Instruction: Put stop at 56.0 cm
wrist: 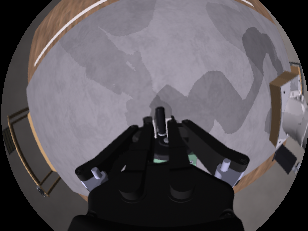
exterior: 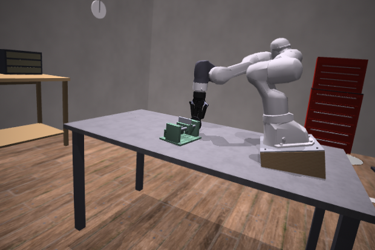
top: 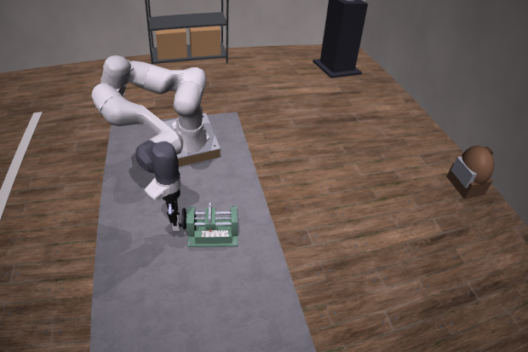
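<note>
Green rig (top: 213, 243) (exterior: 173, 132) (wrist: 193, 159), stop (top: 209, 218) (exterior: 184, 120) setting unclear
Tool (top: 175, 226) (exterior: 198, 117) (wrist: 160, 114) seems clamped on the wheel's (top: 184, 218) (exterior: 195, 118) handle (wrist: 160, 118); scale (top: 215, 233) too small to read, letting go remains.

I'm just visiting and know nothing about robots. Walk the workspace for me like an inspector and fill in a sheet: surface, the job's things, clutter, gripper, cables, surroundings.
Surface: grey table, shadows across it.
Job's things: green fixture with rods, a sliding stop and a scale, its reading too small to make out; black handwheel at one end.
Clutter: nothing seen.
Gripper: black gripper, pointing down at the handwheel, fingers nearly together around its dark handle.
Cables: nothing seen.
Surroundings: wooden floor, shelf rack, red tool cabinet, wall clock.
</note>
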